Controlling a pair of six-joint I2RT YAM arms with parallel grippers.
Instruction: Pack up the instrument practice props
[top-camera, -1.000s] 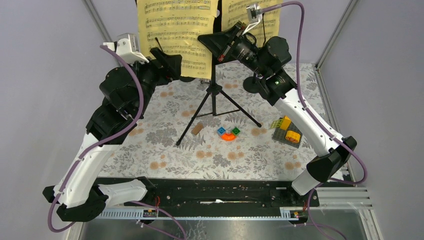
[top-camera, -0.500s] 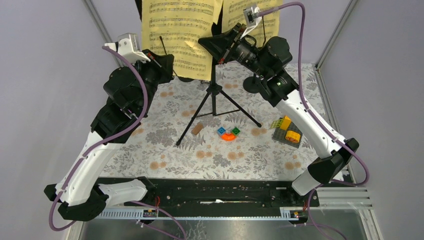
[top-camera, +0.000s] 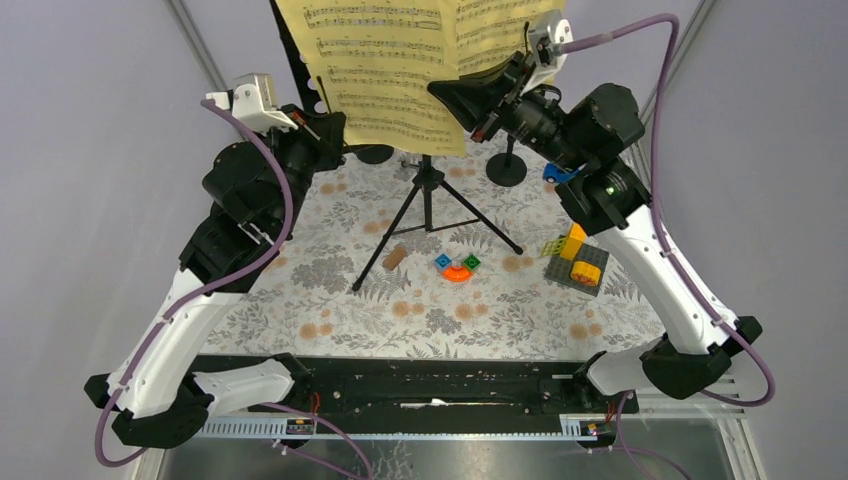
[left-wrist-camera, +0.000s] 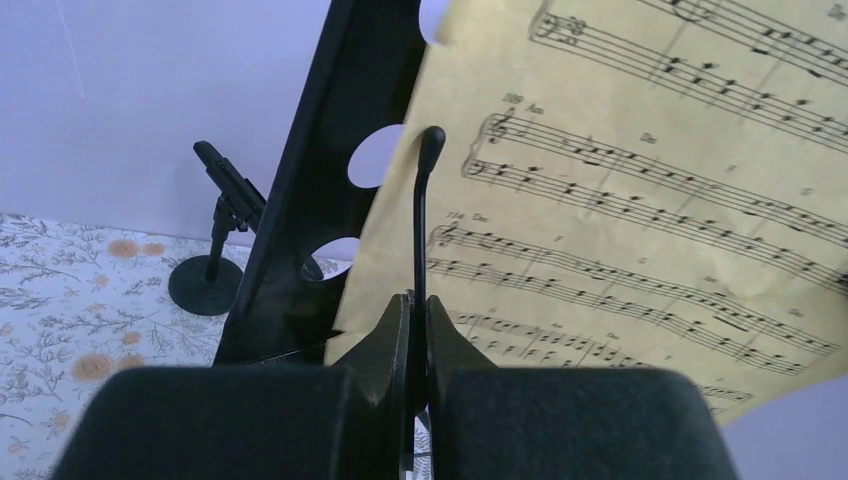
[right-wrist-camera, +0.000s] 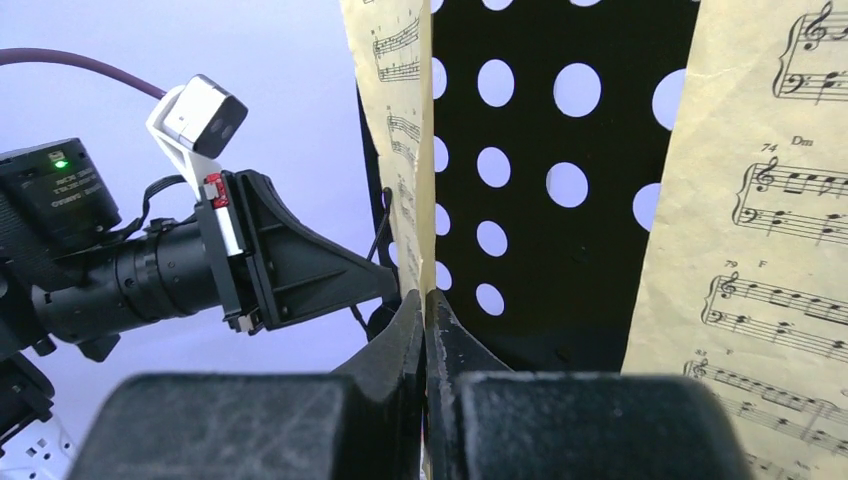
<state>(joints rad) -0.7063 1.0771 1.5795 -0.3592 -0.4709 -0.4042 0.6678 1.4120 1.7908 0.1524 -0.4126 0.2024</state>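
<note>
Floral tabletop (top-camera: 300, 290), purple walls (top-camera: 100, 100); rack (top-camera: 428, 182) stands upright, unfolded. Both busy: left claw (left-wrist-camera: 418, 305) pinched shut on rack's wire clip (left-wrist-camera: 423, 200), right claw (right-wrist-camera: 425, 300) pinched on page (right-wrist-camera: 415, 150) edge at rack's front. Behind rack, holder (top-camera: 507, 168) untouched. Packing barely begun, by my judgement.

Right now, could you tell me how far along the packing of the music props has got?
Nothing looks packed yet. In hand: the right gripper pinches the edge of a yellow sheet-music page, and the left gripper is shut on the wire page retainer of the black music rack. Left: the rack stands on its tripod, pages on it, and the mic holder and second mic holder stand behind it.
</note>
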